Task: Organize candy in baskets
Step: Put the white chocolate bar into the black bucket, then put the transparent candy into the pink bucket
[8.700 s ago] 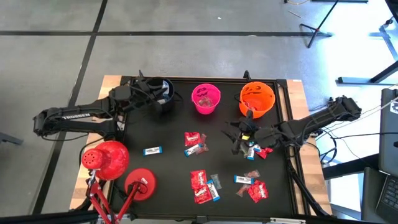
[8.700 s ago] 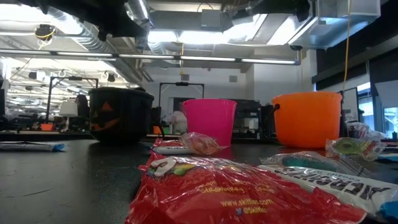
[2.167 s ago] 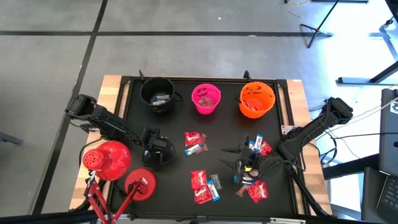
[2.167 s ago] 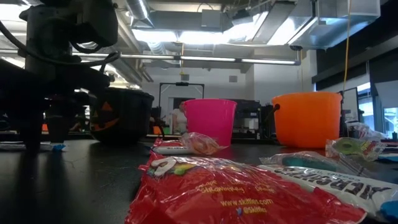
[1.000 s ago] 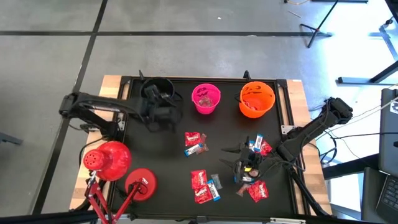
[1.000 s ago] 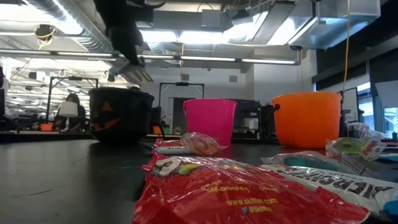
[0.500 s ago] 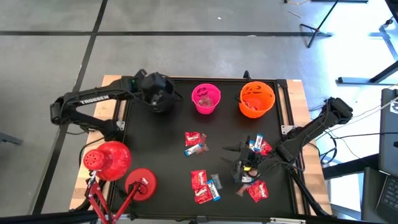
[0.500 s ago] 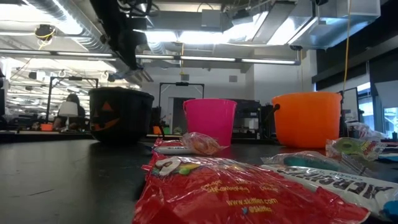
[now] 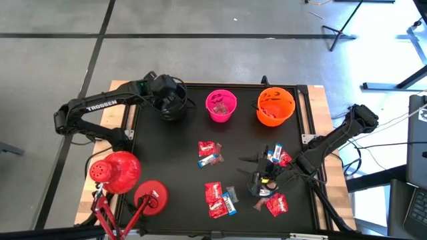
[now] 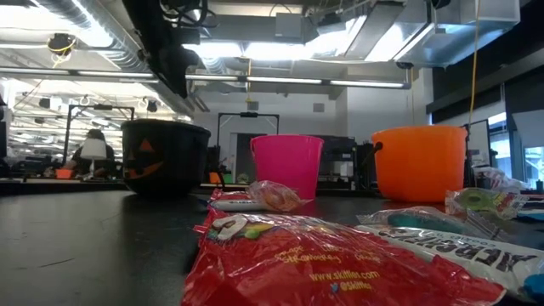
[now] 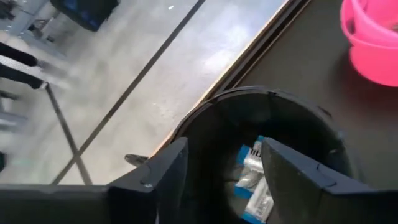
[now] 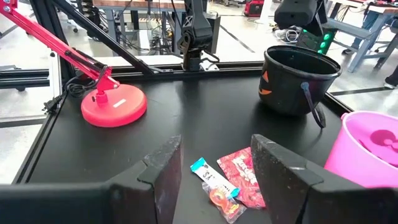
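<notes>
L pincer [image 11: 221, 171] over black bucket [image 11: 273, 109].

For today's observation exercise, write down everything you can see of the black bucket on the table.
The black bucket is cauldron-shaped, looks like plastic, and has an orange jack-o'-lantern face and a thin handle hanging down its side. It stands upright at the table's far left, beside the pink bucket, not touching it. The left gripper hovers over its mouth, jaws open and empty. Inside lie blue-and-white wrapped candies.
</notes>
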`<state>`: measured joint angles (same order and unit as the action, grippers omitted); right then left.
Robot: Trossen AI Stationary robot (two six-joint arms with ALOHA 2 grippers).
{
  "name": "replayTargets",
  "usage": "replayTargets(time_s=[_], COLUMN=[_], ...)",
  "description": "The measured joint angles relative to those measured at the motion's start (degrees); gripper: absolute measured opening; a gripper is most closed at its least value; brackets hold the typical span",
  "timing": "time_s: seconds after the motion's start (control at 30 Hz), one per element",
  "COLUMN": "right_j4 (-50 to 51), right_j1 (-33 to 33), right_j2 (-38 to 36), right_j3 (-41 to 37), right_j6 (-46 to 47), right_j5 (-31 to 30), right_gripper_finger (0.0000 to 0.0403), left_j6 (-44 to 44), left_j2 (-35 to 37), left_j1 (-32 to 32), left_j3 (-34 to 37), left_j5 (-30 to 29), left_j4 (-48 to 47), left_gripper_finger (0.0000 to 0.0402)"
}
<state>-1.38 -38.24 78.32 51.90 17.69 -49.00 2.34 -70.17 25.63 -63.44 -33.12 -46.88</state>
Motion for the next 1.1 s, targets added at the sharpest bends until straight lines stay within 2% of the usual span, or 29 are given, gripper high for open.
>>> replayTargets(time_s=[0.13,0.3,0.4,0.5,0.7,0.9,1.1], right_j4=[0.0,0.0,-0.4,-0.4,-0.5,-2.1,-2.3], right_j1=[0.0,1.2,3.0,5.5,10.3,14.0,18.1], right_j2=[0.0,0.0,0.0,0.7,4.7,9.9,15.6], right_j3=[0.0,0.0,0.0,0.0,0.0,0.0,0.0], right_j6=[0.0,0.0,0.3,1.7,3.7,3.7,6.3], right_j5=[0.0,0.0,0.2,2.6,10.9,16.7,23.8], right_gripper_finger=[0.0186,0.0186,0.0186,0.0186,0.0186,0.0186,0.0186], left_j6=[-1.9,-6.0,-7.8,-8.3,-2.7,-1.9,0.5], left_j2=[0.6,1.4,0.9,0.3,0.3,-0.2,-0.2], left_j1=[-1.4,-6.3,-10.1,-13.9,-22.6,-29.6,-32.4], left_j3=[0.0,0.0,0.0,0.0,0.3,5.7,9.8], left_j5=[6.1,21.0,24.8,25.8,26.2,26.2,24.7], left_j4=[3.1,12.0,14.6,14.5,14.9,21.4,31.6], left_gripper_finger=[0.0199,0.0198,0.0196,0.0196,0.0196,0.0196,0.0196])
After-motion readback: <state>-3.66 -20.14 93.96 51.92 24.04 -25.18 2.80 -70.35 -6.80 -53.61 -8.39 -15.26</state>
